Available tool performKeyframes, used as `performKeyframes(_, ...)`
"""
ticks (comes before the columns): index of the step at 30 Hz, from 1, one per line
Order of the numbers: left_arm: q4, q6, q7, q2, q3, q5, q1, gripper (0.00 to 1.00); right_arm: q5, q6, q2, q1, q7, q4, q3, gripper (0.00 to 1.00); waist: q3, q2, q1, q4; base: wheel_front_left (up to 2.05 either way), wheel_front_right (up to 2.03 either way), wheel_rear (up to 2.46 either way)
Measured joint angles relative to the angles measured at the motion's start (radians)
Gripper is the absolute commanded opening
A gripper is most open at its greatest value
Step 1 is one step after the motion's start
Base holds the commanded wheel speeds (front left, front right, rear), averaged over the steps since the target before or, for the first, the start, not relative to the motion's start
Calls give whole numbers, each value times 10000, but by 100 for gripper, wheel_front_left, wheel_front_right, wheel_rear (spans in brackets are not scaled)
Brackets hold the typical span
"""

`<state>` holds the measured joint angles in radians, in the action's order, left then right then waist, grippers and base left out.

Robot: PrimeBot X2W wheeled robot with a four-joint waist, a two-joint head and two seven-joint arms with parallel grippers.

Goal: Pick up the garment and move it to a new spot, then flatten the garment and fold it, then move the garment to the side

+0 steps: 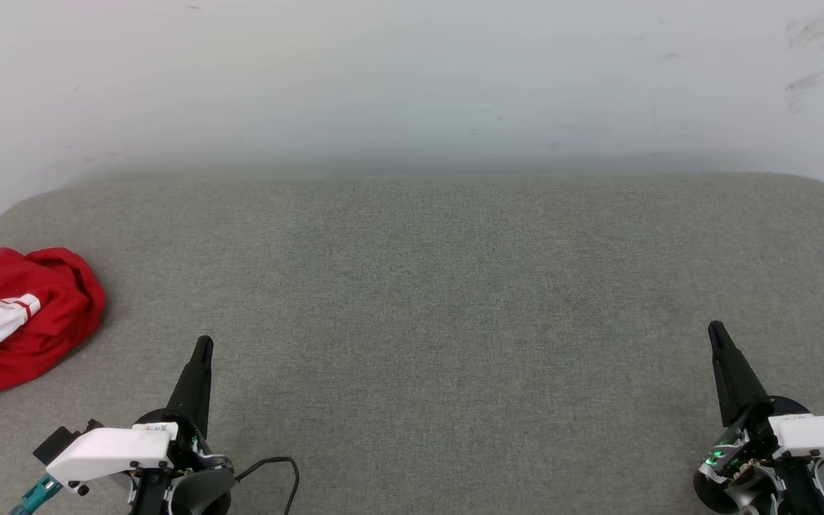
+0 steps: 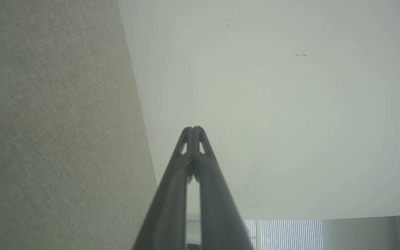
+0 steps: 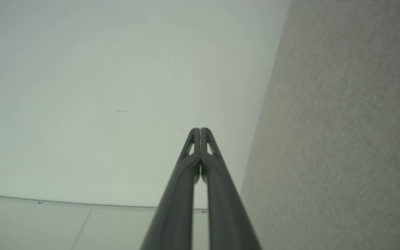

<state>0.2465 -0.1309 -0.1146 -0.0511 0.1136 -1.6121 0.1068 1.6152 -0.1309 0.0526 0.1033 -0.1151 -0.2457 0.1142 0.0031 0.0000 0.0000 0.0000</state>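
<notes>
The garment lies crumpled in a red heap with a white sleeve and striped trim showing, at the far left edge of the grey fabric surface in the head view. My left gripper stands at the lower left, to the right of the heap and apart from it, its fingers pressed together with nothing between them. At the lower right my right gripper is likewise shut and empty. The left wrist view shows the left gripper with tips touching, and the right wrist view shows the right gripper the same way.
A pale wall rises behind the grey surface, whose rounded back corners curve off at left and right. A black cable loops beside the left wrist. Window blinds show low in the left wrist view.
</notes>
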Motion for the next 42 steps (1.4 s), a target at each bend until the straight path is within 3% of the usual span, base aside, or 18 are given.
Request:
performKeyframes(25,0,0,0,0,-6,0,0,0,0,0,0,0,0,0,-2,0,0,0,0,0,0,0,0)
performKeyframes(26,58,2,2,4,-12,2,-19,100,2,-2,0,-33,0,-48,-4,100,0,0,0,0,0,0,0)
performKeyframes(36,182,4,326,35,-86,134,-416,100,-326,0,-6,-445,307,-357,21,100,8,0,0,1,0,0,0)
performKeyframes(42,-6,2,594,35,42,794,-416,100,-1267,0,-8,-475,610,-48,113,100,26,0,0,5,0,0,0)
